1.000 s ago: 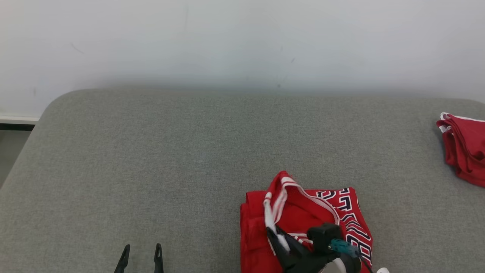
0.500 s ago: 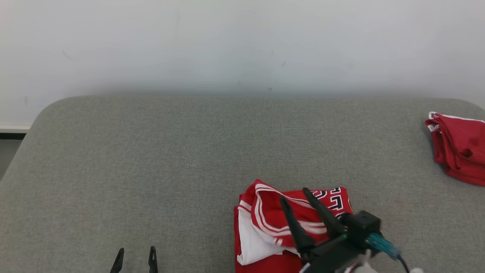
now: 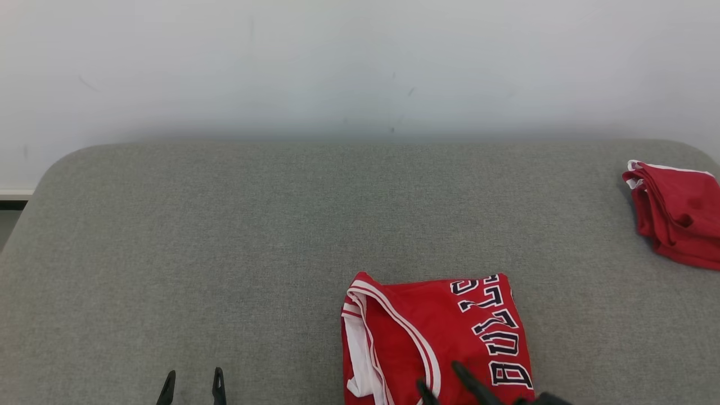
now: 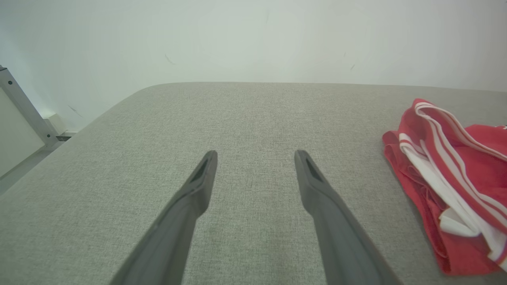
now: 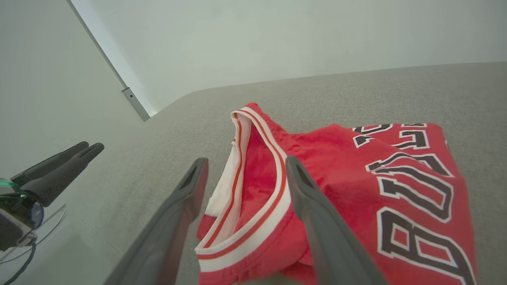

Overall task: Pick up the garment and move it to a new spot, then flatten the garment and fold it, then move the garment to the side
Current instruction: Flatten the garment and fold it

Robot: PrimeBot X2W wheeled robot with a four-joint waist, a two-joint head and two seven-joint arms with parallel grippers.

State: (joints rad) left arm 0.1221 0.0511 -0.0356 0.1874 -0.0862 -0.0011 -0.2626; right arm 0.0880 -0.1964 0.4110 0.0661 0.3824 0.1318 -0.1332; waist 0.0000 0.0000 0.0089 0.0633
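The folded jersey [image 3: 433, 332] lay right of centre on the grey cushion [image 3: 225, 225], with bare fabric stretching left and back to the wall [image 3: 360, 62]. The right gripper [image 5: 245, 161] hung over its striped edge, fingers apart and empty. The left gripper [image 3: 194, 373], also spread, hovered over bare cushion. Another red cloth [image 3: 675, 214] sat at the right edge.

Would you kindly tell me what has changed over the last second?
The right tool let go of the white-trimmed edge of the jersey, opened and drew back toward the robot; the edge still stands up in a loose fold. The left tool, open, and the second red garment stayed put.
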